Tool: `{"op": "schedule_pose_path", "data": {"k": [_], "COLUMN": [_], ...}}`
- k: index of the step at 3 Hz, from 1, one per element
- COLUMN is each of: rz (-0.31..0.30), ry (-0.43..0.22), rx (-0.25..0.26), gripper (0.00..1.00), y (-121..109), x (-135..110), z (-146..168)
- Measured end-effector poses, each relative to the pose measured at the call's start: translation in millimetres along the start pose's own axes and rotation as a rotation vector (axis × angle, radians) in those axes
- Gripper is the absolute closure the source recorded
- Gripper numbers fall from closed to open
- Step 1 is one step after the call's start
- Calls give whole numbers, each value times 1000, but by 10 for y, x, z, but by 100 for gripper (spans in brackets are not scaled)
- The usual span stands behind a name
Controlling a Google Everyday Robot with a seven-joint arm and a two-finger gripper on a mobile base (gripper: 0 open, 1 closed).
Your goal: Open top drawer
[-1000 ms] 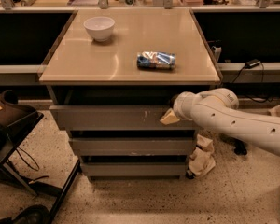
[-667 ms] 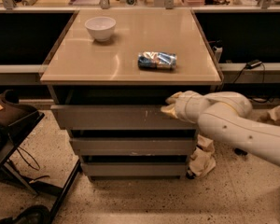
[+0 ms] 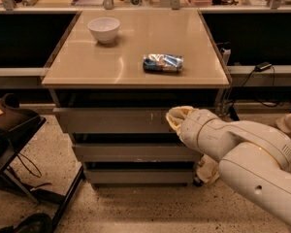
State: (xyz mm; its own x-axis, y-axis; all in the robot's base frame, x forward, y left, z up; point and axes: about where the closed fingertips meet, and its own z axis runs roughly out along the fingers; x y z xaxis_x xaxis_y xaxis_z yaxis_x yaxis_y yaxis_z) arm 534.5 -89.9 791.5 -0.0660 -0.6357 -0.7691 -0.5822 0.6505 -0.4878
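The top drawer is the widest grey front panel under the tan tabletop, with pale scratch marks right of centre. It looks closed, with a dark gap above it. My gripper is in front of the right part of the drawer front, its yellowish tip clear of the panel's upper edge. The white arm reaches in from the lower right and hides the drawer's right end. Two narrower grey drawer fronts sit below.
A white bowl and a blue and white packet lie on the tabletop. A dark chair or stand is at the left. Cables hang at the right. A cluttered shelf runs along the back.
The gripper and arm have moved back from the drawer front and up. The drawer has not visibly moved.
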Motion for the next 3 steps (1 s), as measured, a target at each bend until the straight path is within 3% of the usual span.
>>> {"op": "schedule_pose_path", "data": {"k": [1, 3], "rz": [-6, -6], "ry": [4, 4], "rx": [0, 0], "gripper": [82, 36], "y": [0, 0], "x": [6, 5], "z": [-2, -2]}}
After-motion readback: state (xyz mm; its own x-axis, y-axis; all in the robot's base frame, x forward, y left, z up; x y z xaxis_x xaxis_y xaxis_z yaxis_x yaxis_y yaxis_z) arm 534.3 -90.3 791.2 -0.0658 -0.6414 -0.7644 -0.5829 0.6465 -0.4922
